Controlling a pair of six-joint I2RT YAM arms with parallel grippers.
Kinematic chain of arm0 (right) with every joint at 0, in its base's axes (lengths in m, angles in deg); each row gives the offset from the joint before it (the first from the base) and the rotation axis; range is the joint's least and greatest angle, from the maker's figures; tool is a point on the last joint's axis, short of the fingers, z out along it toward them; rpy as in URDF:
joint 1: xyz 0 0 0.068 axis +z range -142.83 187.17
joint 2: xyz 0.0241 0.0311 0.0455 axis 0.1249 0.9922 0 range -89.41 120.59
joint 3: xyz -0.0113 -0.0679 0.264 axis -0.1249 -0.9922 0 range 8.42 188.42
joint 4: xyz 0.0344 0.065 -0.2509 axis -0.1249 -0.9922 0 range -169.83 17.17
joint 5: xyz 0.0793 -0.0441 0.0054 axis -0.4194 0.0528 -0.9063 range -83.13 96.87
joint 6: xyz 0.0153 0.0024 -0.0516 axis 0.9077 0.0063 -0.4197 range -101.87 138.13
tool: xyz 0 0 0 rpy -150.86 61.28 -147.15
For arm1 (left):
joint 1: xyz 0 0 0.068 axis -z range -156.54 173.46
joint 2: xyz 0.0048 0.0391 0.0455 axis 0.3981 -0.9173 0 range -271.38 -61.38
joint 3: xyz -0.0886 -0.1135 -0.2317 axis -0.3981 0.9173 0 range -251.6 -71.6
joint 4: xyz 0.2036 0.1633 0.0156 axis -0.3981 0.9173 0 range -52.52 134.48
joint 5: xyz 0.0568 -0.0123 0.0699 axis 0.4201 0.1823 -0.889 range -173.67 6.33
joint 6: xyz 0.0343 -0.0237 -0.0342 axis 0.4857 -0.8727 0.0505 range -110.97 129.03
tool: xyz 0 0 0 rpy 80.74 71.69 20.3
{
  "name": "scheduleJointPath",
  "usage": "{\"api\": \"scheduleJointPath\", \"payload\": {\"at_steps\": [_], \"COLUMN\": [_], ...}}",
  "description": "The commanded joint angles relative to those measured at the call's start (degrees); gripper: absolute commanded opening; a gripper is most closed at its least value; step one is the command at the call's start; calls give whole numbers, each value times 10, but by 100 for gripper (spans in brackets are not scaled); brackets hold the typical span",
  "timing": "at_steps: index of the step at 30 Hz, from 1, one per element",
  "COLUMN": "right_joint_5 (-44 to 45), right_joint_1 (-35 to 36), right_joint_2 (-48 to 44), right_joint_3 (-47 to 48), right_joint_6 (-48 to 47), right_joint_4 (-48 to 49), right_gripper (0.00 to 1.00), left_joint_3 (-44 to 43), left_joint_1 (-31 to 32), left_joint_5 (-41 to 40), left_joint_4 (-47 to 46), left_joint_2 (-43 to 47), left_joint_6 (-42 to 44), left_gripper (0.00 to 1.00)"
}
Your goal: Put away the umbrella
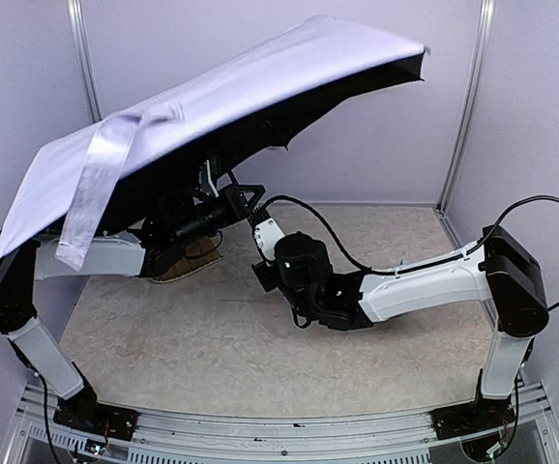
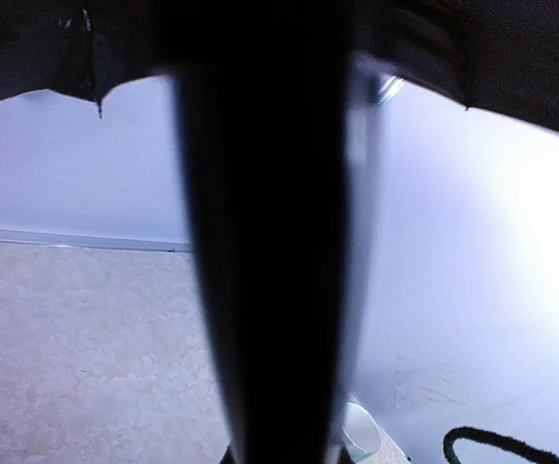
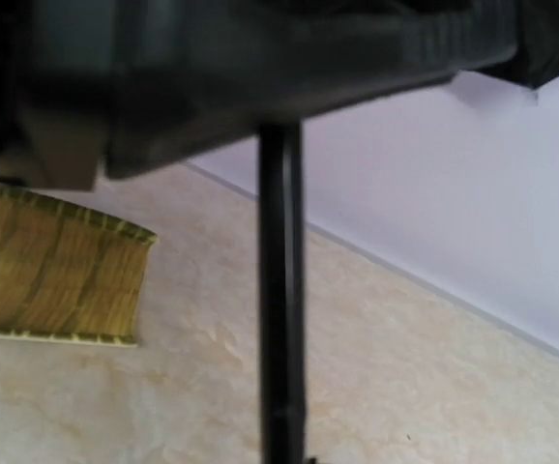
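Note:
The umbrella [image 1: 212, 97] is open, its pale lavender canopy tilted above the left half of the table, with a fabric strap [image 1: 96, 184] hanging off its left side. My left gripper [image 1: 249, 199] is under the canopy, shut on the thin black shaft [image 2: 265, 290], which fills the middle of the left wrist view as a dark blur. My right gripper [image 1: 265, 240] is just below it, shut on the lower end of the umbrella. In the right wrist view the shaft [image 3: 281, 319] runs straight up from the bottom edge. Neither wrist view shows its own fingers.
A woven straw tray [image 1: 191, 259] lies on the table under the canopy and also shows as the straw tray [image 3: 57, 280] at the left. A light blue mug [image 2: 362, 432] stands by the right wall. Lavender walls close the back and sides. A black cable [image 2: 492, 440] loops nearby.

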Motion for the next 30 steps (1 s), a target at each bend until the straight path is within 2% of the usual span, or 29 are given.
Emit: {"api": "scheduleJointPath", "payload": {"at_steps": [1,2,5,7,10,14,18,20,26,30], "right_joint_5": [-5,-20,-80,-213,-464,-658,-702,-716,-763,-781], "right_joint_1": [1,1,-7,-36,-111,-188,-204,-212,-245,-248], "right_joint_2": [-62,-75,-142,-202,-276,-315,-281,-257,-206,-164], "right_joint_3": [-20,-27,-70,-98,-105,-90,-31,7,65,100], "right_joint_6": [-34,-41,-60,-49,2,56,101,125,212,242], "right_joint_4": [54,43,9,-42,-120,-122,-112,-119,-61,-49], "right_gripper": [0,3,54,78,98,100,100,100,95,92], "left_joint_3": [15,19,38,42,28,20,19,6,-13,-15], "left_joint_1": [-10,-13,-31,-42,-39,-18,7,17,45,61], "left_joint_5": [32,48,107,156,243,354,426,442,464,474], "left_joint_4": [-45,-56,-98,-124,-148,-249,-404,-440,-444,-421], "left_joint_2": [0,2,11,16,12,-7,-41,-60,-92,-91], "left_joint_6": [15,14,-3,-10,-2,-37,-120,-152,-157,-127], "left_gripper": [0,0,0,0,0,0,0,0,0,0]}}
